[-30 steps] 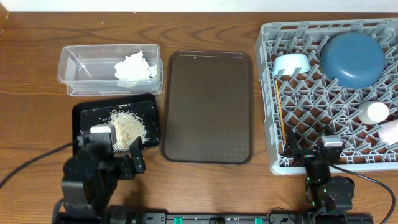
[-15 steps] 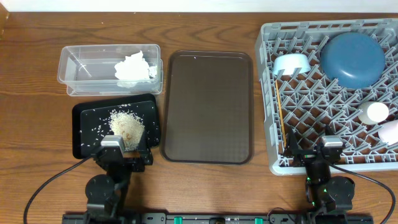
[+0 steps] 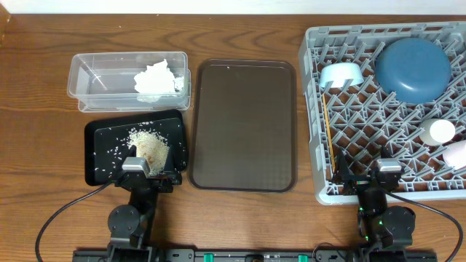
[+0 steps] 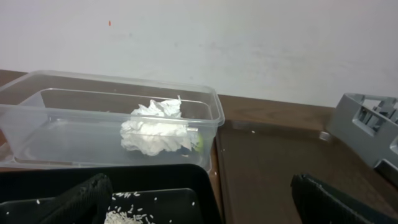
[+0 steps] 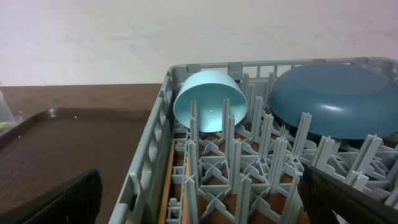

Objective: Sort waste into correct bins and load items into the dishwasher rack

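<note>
Crumpled white paper (image 3: pixel 154 78) lies in the clear tub (image 3: pixel 95 76), also in the left wrist view (image 4: pixel 158 127). White rice (image 3: pixel 149 143) lies in the black tray (image 3: pixel 98 142). The grey rack (image 3: pixel 437 109) holds the dark blue bowl (image 3: pixel 413 68), the light-blue bowl (image 3: pixel 341 73), two white cups (image 3: pixel 440 131) and chopsticks (image 3: pixel 327 135). My left gripper (image 3: pixel 149 182) is open and empty at the black tray's front edge (image 4: pixel 199 211). My right gripper (image 3: pixel 378 180) is open and empty at the rack's front edge (image 5: pixel 199 205).
A dark brown serving tray (image 3: pixel 244 124) lies between the bins and the rack. The clear tub sits just behind the black tray. The wooden table's far edge meets a white wall (image 4: pixel 249 43).
My left arm has moved a little toward the table's far edge and come down a little at the black tray's front edge. The right arm has not moved.
</note>
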You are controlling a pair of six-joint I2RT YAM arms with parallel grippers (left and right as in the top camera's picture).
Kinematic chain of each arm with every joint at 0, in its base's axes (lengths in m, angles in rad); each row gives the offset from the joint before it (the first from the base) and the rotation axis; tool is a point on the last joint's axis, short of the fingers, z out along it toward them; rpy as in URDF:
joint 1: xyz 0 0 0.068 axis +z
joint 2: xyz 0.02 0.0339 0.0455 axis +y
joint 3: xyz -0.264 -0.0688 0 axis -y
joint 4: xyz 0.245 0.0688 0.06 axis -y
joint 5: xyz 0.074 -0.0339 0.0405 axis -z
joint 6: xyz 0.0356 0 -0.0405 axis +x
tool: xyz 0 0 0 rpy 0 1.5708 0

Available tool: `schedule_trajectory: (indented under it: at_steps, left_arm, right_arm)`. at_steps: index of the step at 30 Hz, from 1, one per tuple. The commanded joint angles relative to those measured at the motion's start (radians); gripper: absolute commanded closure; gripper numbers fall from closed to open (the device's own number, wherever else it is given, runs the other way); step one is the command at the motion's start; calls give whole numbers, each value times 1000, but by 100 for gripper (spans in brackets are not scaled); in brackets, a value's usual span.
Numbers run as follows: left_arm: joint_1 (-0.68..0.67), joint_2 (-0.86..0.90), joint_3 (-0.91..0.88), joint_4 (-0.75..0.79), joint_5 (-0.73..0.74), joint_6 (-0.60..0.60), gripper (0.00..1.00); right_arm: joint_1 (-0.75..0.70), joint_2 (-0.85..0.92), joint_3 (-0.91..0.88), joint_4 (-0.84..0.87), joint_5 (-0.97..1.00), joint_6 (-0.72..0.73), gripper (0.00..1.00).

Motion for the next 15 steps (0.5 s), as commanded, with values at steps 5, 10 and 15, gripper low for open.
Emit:
schedule_trajectory:
  at_steps: [5, 10, 15]
  left_arm:
    - [3, -8, -3, -110, -8, 6, 5]
    - [3, -7, -3, -105, -8, 6, 5]
    - [3, -7, -3, -105, -8, 6, 5]
  right_arm:
    - [8, -7, -3, -2, 3, -8, 1]
    - [8, -7, -3, -2, 3, -8, 1]
    - [8, -7, -3, -2, 3, -8, 1]
